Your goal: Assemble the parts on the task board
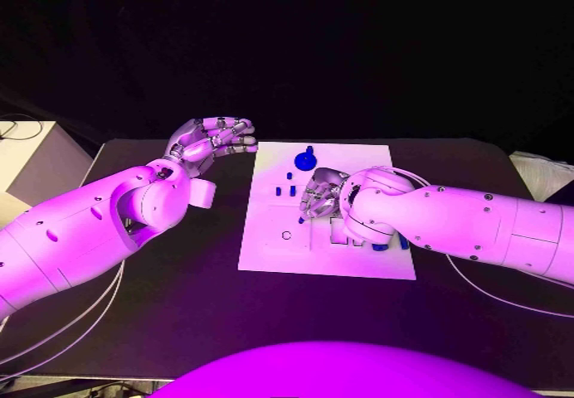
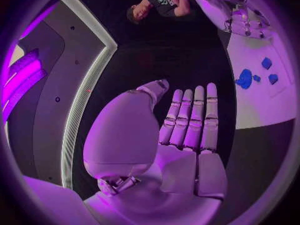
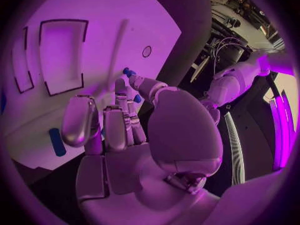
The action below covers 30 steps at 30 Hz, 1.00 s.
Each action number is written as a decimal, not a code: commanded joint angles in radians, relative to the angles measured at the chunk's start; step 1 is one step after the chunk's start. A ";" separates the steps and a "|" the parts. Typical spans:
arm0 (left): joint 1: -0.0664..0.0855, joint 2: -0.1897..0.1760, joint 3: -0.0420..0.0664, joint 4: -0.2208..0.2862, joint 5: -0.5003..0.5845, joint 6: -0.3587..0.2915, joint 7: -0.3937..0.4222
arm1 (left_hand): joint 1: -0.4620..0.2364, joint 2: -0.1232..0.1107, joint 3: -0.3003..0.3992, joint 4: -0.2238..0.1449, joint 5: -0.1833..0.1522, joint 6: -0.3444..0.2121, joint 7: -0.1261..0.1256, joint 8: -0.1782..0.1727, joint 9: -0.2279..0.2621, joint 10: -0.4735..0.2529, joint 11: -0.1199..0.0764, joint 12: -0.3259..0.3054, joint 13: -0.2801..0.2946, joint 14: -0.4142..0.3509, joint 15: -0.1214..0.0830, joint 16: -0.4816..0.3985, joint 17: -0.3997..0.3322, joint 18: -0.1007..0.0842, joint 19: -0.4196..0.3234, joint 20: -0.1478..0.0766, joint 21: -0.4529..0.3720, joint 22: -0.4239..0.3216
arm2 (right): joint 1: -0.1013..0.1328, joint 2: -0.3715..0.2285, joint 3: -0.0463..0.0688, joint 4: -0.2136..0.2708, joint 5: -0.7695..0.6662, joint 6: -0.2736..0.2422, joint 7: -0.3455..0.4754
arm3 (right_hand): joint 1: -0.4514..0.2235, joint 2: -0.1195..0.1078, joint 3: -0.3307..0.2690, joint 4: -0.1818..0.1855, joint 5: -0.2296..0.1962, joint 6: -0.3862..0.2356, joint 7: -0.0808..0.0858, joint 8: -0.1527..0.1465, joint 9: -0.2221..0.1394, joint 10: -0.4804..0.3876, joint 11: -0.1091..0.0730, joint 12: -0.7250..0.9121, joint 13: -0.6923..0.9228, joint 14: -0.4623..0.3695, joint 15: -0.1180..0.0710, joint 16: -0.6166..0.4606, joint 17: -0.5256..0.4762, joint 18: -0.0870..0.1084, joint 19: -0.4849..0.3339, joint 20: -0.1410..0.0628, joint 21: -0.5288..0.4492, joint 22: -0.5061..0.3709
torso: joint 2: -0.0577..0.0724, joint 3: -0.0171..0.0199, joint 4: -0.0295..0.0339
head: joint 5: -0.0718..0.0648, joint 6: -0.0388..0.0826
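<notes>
The white task board (image 1: pixel 281 249) lies in the middle of the black table. A large rounded blue part (image 1: pixel 306 157) stands at its far end, with small blue pegs (image 1: pixel 291 190) just nearer. My right hand (image 1: pixel 325 196) is down on the board's middle. In the right wrist view its thumb and a finger meet on a small blue part (image 3: pixel 127 72), while the other fingers (image 3: pixel 79 120) are curled. My left hand (image 1: pixel 216 137) hovers off the board's far left corner. Its fingers (image 2: pixel 194 117) are partly curled and close together, and it holds nothing.
More blue pieces (image 1: pixel 381 246) lie on the board's near right part, half under my right forearm. A dark-outlined rectangular recess (image 3: pixel 62 55) and a blue bar (image 3: pixel 56 141) show on the board. A pale box (image 1: pixel 30 157) stands at the table's left edge.
</notes>
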 commanded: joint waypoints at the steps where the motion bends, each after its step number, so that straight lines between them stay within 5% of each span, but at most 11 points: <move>1: -0.001 0.001 0.001 0.001 0.003 0.017 0.006 | 0.010 -0.002 -0.007 0.000 -0.001 -0.003 0.002 0.004 -0.001 -0.008 -0.003 0.006 0.001 -0.005 -0.001 -0.005 0.001 0.010 0.007 -0.002 -0.004 -0.001 | -0.004 0.002 -0.004 -0.007 -0.055 -0.002 0.000 | -0.001 -0.008 -0.005 -0.001 -0.009 -0.005 0.000 -0.005 -0.002 0.004 0.005 -0.004 0.002 0.030 -0.001 0.006 -0.001 -0.011 0.017 -0.002 0.001 0.018 | 0.000 0.0000 0.0009 | -0.001 0.000; 13: -0.001 0.002 0.000 0.000 0.003 0.018 0.005 | 0.011 0.000 -0.010 0.003 -0.001 -0.003 0.003 0.005 -0.002 -0.010 -0.002 0.008 0.001 -0.007 0.000 -0.006 0.003 0.010 0.009 -0.002 -0.007 -0.004 | -0.008 0.007 -0.007 -0.006 -0.050 -0.024 0.007 | -0.018 -0.003 -0.013 0.022 -0.047 -0.006 -0.002 -0.012 -0.006 0.003 0.005 -0.006 0.014 0.030 -0.001 0.008 0.000 -0.011 0.019 -0.002 0.001 0.020 | 0.000 -0.0005 0.0001 | 0.001 0.000; 30: -0.001 0.000 0.000 -0.001 0.003 0.018 0.004 | 0.011 0.001 -0.010 0.004 -0.001 -0.003 0.003 0.005 -0.002 -0.010 -0.002 0.008 0.001 -0.007 0.000 -0.006 0.003 0.010 0.010 -0.002 -0.008 -0.004 | -0.011 -0.001 -0.008 0.004 -0.028 -0.044 0.017 | -0.023 0.000 -0.015 0.032 -0.044 -0.003 -0.002 -0.012 -0.007 0.008 0.004 -0.003 0.020 0.030 -0.002 0.007 -0.002 -0.011 0.019 -0.003 0.000 0.020 | 0.000 -0.0005 0.0003 | 0.002 0.000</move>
